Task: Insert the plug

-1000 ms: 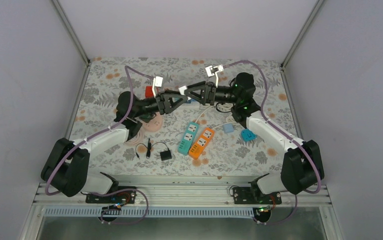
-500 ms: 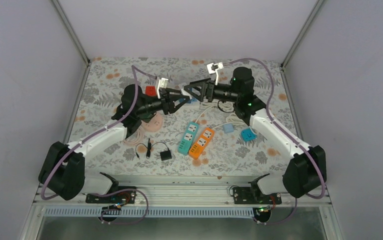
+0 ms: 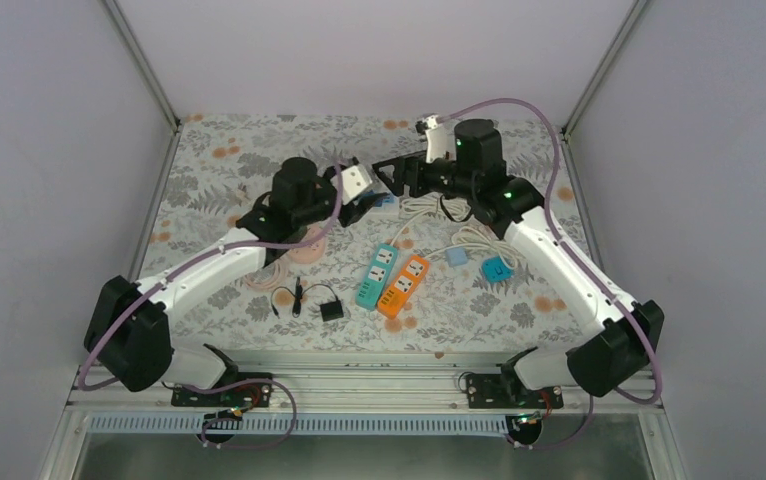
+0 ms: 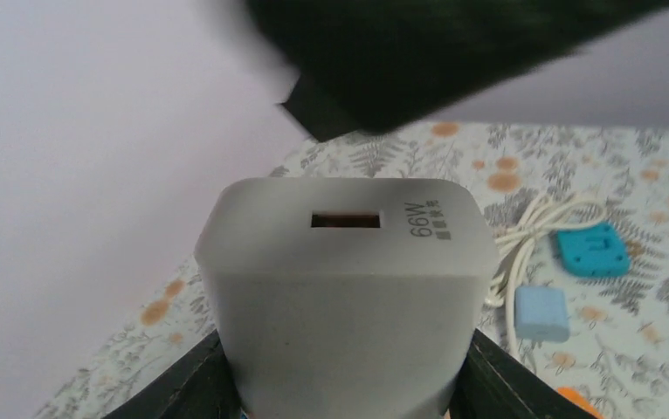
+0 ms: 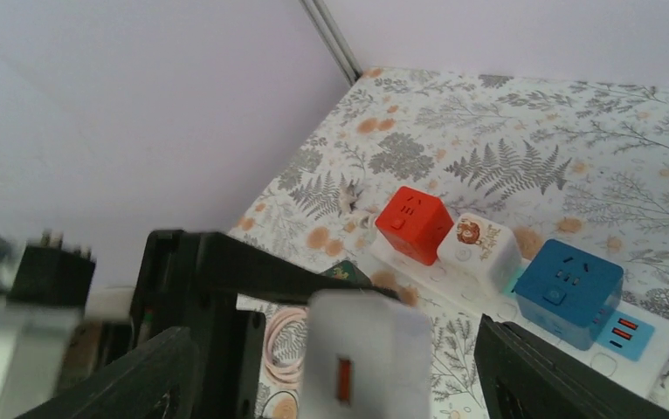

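The plug [image 4: 348, 288] is a white charger block with a USB slot on its face. My left gripper [image 4: 346, 349] is shut on its two sides, black fingers [image 4: 196, 384] pressed against it. From above, the plug [image 3: 357, 181] sits in the left gripper [image 3: 351, 192] above the back middle of the table. My right gripper [image 3: 391, 177] faces it from the right, open and apart from it. In the right wrist view the plug [image 5: 368, 358] shows blurred ahead of the right gripper [image 5: 335, 380], whose fingers [image 5: 558, 375] stand wide and touch nothing.
Red [image 5: 414, 224], white [image 5: 478, 251] and blue [image 5: 567, 292] cube sockets sit on a white strip at the back. A teal power strip [image 3: 377, 274] and an orange one [image 3: 405, 286] lie mid-table. Nearby are a black adapter [image 3: 331, 311], white cables [image 3: 464, 238] and pale blue plugs [image 3: 456, 256].
The two grippers met at the plug a second ago. The right gripper has opened. The left arm has lowered its wrist, with the plug.
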`<state>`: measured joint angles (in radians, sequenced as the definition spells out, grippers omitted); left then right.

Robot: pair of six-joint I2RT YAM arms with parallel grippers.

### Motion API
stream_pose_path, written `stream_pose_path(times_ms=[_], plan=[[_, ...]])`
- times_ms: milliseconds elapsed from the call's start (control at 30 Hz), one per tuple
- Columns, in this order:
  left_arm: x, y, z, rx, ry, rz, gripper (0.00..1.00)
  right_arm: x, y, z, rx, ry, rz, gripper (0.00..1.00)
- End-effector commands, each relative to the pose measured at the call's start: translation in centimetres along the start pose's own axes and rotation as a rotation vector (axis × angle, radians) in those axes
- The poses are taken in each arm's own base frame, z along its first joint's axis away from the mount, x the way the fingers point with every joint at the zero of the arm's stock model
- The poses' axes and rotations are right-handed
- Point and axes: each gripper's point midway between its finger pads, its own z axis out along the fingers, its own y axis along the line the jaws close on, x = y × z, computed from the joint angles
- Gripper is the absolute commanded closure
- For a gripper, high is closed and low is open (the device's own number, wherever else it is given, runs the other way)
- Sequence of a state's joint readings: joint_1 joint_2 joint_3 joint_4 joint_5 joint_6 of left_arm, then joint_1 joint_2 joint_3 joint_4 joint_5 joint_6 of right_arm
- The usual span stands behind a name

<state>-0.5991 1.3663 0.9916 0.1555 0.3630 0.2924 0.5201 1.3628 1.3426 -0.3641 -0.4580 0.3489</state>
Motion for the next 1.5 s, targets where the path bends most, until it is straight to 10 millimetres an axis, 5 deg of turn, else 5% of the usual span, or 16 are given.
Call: stream_pose_path(times_ms=[0,467,667,867,1000,1200,1467], plan=[[0.3,0.4,1.3,-0.066,0.068,0.220,0.53,0.9,-0.8,1.1,0.091,0.058,-0.015,0.19],[0.3,-0.4,0.6,-0.068,0.036,0.238,0.53,3.7,-1.6,2.4,0.135,0.135,-0.001,0.34],[0.6,-0.6,0.5,-0.060,0.048,0.244,0.52,3.5,-2.2,3.2,0.164,0.133,0.004,0.44],[0.5,-0.4,0.4,-0.076,0.038,0.239,0.52,3.9,-3.6,3.5,0.225,0.145,0.011,0.40],[0.4,-0.5,0.3,-0.076,0.033,0.231,0.51,4.2,-3.8,3.8,0.227,0.153,0.013,0.61],[-0.3,0.2,0.1,-0.111,0.025,0.183,0.29,3.7,-3.7,4.0,0.222,0.138,-0.001,0.79],[-1.7,2.6,-2.8,-0.288,-0.031,0.109,0.08,2.1,-4.8,4.1,0.285,0.089,-0.048,0.80]])
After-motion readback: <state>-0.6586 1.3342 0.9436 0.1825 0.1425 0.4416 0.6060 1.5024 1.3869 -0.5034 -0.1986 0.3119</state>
